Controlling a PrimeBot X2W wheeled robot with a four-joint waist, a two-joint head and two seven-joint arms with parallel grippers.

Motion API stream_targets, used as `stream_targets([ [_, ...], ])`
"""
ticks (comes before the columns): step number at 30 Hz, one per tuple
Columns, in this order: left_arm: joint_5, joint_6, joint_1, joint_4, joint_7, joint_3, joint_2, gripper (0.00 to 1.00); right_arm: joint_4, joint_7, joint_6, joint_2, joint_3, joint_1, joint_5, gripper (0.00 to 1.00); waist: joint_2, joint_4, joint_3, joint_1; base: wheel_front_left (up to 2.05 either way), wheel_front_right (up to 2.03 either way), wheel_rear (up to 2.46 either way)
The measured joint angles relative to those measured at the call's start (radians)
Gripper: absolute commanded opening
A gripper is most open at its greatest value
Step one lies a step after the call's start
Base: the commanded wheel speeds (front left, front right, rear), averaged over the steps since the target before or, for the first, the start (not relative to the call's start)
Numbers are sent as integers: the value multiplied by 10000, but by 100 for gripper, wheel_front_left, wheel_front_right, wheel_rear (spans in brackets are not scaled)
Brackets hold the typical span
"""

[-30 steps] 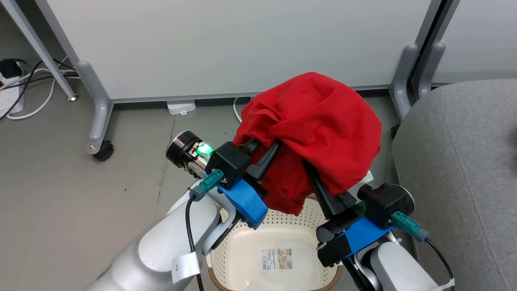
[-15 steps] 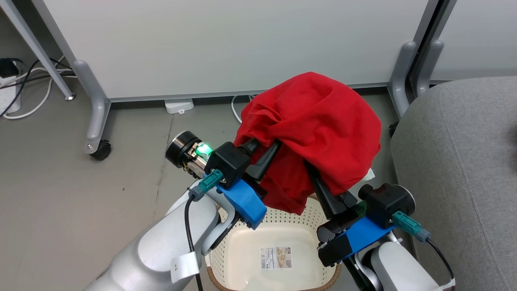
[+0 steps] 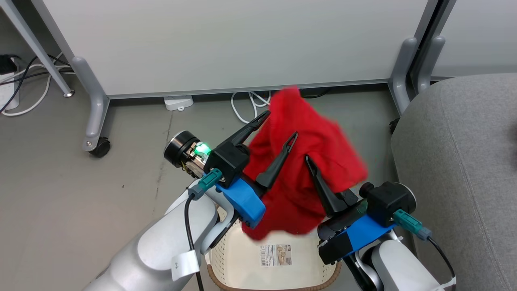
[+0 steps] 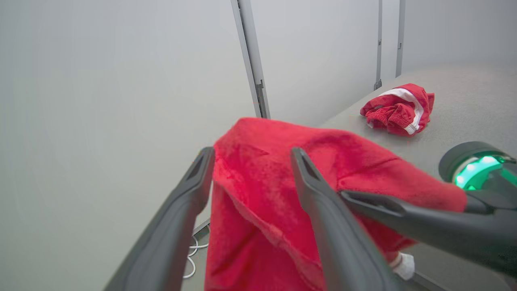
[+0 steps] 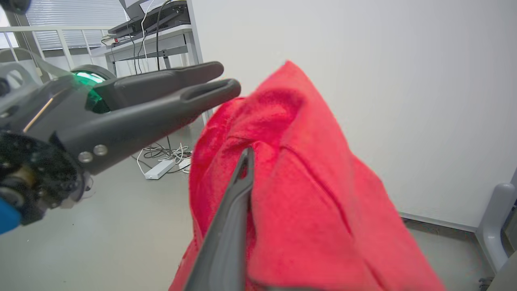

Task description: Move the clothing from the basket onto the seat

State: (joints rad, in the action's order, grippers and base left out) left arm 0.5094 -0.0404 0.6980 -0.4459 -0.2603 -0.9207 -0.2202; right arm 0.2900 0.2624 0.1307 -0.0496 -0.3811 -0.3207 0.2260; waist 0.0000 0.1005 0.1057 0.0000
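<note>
- The left gripper (image 3: 280,124) is above the left rim of the basket (image 3: 215,264). Its fingers are spread wide and clamp nothing. Red cloth lies against and behind them, in the left wrist view too (image 4: 250,159), but it is not pinched.
- The clothing (image 3: 319,153) in hand is one red garment, hanging in the air over the basket's far side. Its lower hem dangles just above the basket's mouth and its edges are blurred.
- The right gripper (image 3: 309,159) is above the basket's right rim, with its fingers closed together on a fold of the garment. This looks like the only hold.
- Judgement: with a single-arm carry, the cloth can swing rightward off the basket without the arms crossing.
- The seat (image 3: 464,161) is just beside the basket, on its right. A second red garment (image 4: 398,109) with white stripes lies crumpled on it, well apart from the basket.
- Basket contents: the bare bottom shows a barcode sticker (image 3: 276,255) and no cloth. The far part is hidden by the hanging hem.
- Judgement: this is probably the last piece. The transfer to the seat is not yet done.
</note>
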Motion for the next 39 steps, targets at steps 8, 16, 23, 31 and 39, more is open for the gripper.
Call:
stream_targets([
  [8, -15, 48, 42, 8, -12, 13, -21, 100, -21, 0, 0, -2, 113, -69, -25, 0, 0, 16, 152, 0, 0, 0, 0],
  [16, -81, 134, 93, 142, -13, 54, -65, 100, -224, 0, 0, 0, 499, -203, -98, 0, 0, -187, 446, 0, 0, 0, 0],
  [23, -123, 134, 106, 293, -15, 52, -113, 100, -470, -2, 0, -4, 1168, -375, -426, 0, 0, -625, 866, 0, 0, 0, 0],
  [31, -341, 52, 114, 360, -15, -61, -192, 100, -861, -2, 0, -6, 1925, -555, -702, 0, 0, -1519, 1393, 1, 0, 0, 0],
  [39, -508, -12, 107, 445, -17, -228, -207, 100, -1185, -2, 0, -31, 2591, -416, -798, 0, 0, -2612, 1734, 1, 0, 0, 0],
])
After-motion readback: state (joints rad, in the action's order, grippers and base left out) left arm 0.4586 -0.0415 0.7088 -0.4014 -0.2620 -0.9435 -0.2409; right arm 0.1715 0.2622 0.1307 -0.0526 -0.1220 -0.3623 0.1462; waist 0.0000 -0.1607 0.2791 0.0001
